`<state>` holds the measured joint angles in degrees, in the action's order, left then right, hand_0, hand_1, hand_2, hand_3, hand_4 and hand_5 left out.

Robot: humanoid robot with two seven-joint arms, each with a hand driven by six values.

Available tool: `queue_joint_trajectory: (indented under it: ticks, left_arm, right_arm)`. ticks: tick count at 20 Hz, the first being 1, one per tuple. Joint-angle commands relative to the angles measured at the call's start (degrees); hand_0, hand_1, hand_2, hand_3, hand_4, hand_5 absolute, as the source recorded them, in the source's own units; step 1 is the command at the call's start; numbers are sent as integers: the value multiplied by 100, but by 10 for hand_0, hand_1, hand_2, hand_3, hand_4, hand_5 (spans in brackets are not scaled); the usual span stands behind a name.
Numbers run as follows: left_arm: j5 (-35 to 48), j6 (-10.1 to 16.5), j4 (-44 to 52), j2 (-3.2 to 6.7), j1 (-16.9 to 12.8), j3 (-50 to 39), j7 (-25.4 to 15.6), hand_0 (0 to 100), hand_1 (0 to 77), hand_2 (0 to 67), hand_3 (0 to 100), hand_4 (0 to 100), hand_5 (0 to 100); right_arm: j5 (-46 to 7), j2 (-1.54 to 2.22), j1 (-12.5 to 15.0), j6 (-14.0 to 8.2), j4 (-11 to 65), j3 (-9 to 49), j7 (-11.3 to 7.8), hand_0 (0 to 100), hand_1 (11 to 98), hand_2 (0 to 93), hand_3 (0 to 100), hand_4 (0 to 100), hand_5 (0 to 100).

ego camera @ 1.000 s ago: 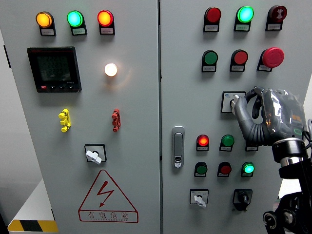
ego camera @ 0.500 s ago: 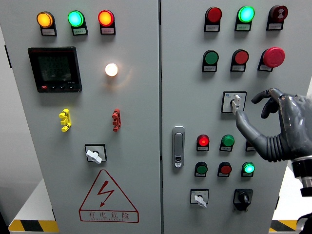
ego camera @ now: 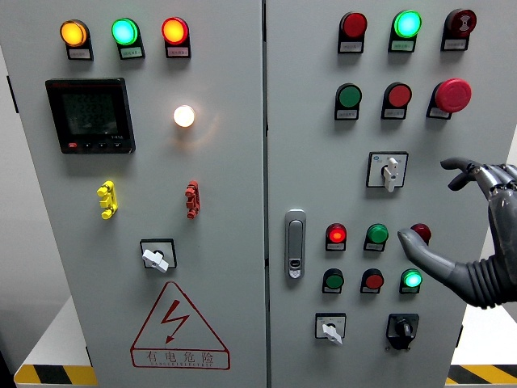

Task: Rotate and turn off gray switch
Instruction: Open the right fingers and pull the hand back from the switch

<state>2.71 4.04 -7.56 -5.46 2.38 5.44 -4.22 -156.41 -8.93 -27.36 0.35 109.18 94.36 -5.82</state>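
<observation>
Gray switch [ego camera: 390, 171], handle standing upright, is sitting up and to the left of the right hand [ego camera: 477, 234], which is hanging apart from it with fingers spread, gripping nothing

The gray cabinet panel [ego camera: 323, 162] carries the gray switch [ego camera: 388, 171] up-left of the right hand [ego camera: 477, 234] (knob upright), with round buttons [ego camera: 376, 235] just left of its thumb.
</observation>
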Motion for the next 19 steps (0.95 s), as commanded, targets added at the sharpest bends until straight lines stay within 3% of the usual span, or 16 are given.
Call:
queue_joint_trajectory:
  ticks: [1, 4, 7, 9, 12, 19]
  left_arm:
    - [-7, 0, 0, 1, -1, 1, 0, 885, 0, 133, 187, 82, 109]
    - [-7, 0, 0, 1, -1, 1, 0, 885, 0, 133, 187, 82, 109]
    - [-7, 0, 0, 1, -1, 1, 0, 885, 0, 133, 188, 82, 109]
    - [-7, 0, 0, 1, -1, 1, 0, 885, 0, 133, 188, 82, 109]
    - [1, 0, 0, 1, -1, 1, 0, 885, 0, 133, 188, 82, 109]
    - [-7, 0, 0, 1, -1, 1, 0, 885, 0, 133, 187, 82, 109]
  right_arm:
    - [-12, -3, 126, -26, 138, 91, -139, 0, 372, 158, 236, 110, 325]
    - [-12, -3, 223, -35, 296, 109, -139, 0, 381, 110, 189, 86, 297]
    - [-30, 5, 293, -52, 384, 109, -139, 0, 387, 91, 116, 85, 209]
    - [-30, 6, 346, -61, 402, 118, -139, 0, 391, 87, 114, 84, 181]
    - [-30, 6, 381, -254, 428, 118, -130, 0, 396, 84, 107, 80, 156]
    - [-82, 6, 381, -298, 481, 74, -60, 0, 405, 78, 102, 73, 130]
